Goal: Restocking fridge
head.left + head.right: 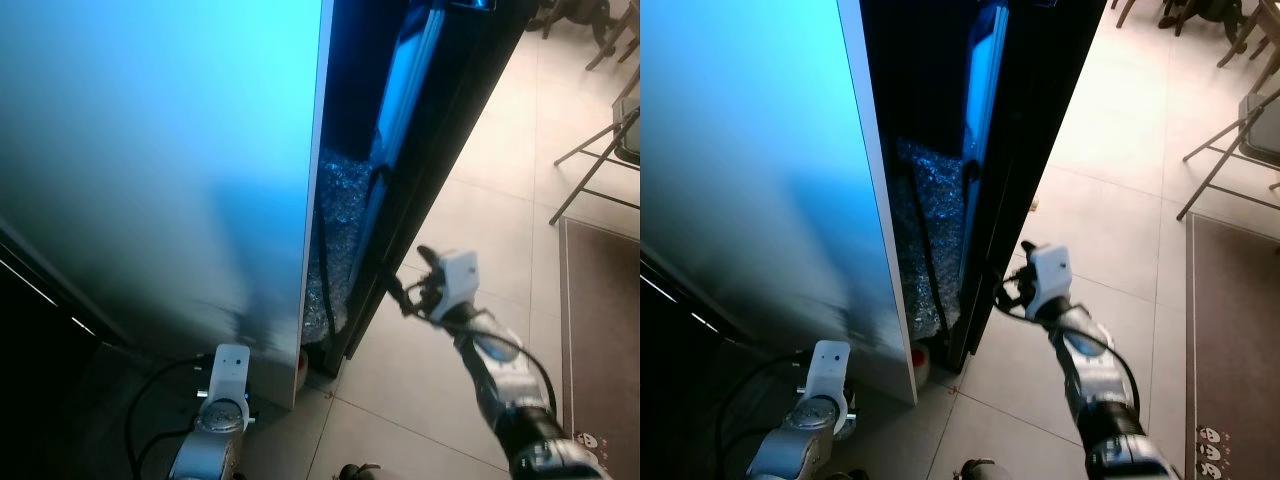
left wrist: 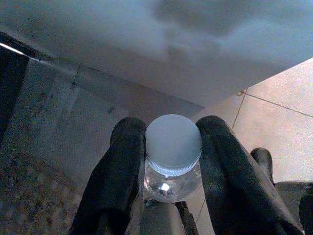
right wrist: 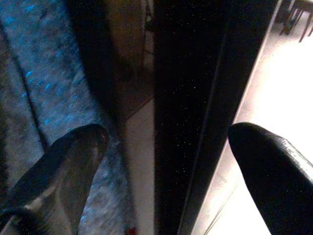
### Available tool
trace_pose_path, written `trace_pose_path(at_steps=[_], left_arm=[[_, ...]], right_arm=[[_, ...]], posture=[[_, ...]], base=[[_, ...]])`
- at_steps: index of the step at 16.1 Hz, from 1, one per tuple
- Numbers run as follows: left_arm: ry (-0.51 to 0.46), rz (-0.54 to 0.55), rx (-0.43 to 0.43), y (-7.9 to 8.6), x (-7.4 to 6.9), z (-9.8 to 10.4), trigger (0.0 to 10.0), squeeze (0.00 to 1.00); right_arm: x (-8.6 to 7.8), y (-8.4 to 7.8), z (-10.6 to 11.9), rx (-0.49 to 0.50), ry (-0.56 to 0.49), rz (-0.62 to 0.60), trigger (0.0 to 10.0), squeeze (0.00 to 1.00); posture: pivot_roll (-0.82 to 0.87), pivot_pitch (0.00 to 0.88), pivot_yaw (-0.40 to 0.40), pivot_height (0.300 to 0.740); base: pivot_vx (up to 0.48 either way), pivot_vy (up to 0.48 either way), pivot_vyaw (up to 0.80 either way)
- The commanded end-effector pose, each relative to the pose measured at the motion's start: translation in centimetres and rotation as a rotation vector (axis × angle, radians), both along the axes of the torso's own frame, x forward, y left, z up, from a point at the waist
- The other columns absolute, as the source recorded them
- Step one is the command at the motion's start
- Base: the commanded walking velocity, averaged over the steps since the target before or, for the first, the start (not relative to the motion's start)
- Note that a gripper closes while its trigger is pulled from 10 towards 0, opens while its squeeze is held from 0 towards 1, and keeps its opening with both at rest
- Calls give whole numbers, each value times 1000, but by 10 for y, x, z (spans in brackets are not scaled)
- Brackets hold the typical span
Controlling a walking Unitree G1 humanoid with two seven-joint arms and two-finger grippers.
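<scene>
The left gripper [image 2: 168, 161] is clamped on a clear plastic bottle [image 2: 172, 166], its fingers [image 2: 122, 166] squeezing just under the white cap [image 2: 173, 142], held low beside the pale fridge door [image 1: 160, 150]. The right gripper [image 3: 166, 147] has its fingers spread wide, straddling the edge of the dark fridge door [image 3: 195, 98], above the tiled floor [image 1: 480, 150]. The bottle looks light but smooth and slippery, with thin walls that would dent; the ridged neck under the cap seems the surest hold. The dark door is stiff and probably heavy, best taken at its edge
</scene>
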State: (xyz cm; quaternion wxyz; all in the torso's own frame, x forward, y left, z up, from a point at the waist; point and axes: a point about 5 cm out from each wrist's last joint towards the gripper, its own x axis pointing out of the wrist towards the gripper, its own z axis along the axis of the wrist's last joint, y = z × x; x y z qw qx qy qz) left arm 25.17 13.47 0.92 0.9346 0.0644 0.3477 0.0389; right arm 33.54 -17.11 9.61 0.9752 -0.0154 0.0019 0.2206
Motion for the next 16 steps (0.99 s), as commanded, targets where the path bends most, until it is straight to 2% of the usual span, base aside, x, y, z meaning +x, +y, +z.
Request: trace_pose_path(at_steps=[1,8,11,13,14,16], left_arm=[[17,7,5,-1,-3,-3,10000,0],[18,15,8,0,-4,-4,10000,0],[15,16,10,-1,-3,-3,10000,0],[14,15,10,-1,-3,-4,10000,0],[15,14,11,-1,-3,-4,10000,0],[16,13,11,0,-4,-4,10000,0]], right_arm=[[1,-5,0,-4,3,-15,10000,0],[12,-5,5,-25,-9,-11,10000,0],[20,-23,16,-76,-53,-170,10000,0],[20,-29,17,-87,-65,-218,10000,0],[19,-40,16,-108,-76,-314,10000,0],[15,-50,13,-107,-78,-388,10000,0]], posture=[[-112,170,-70,740],[-102,167,-71,740],[-99,163,-70,740],[-99,163,-69,740],[-101,164,-68,740],[-101,165,-68,740]], base=[[0,0,0],[0,0,0],[0,0,0],[0,0,0],[0,0,0],[0,0,0]])
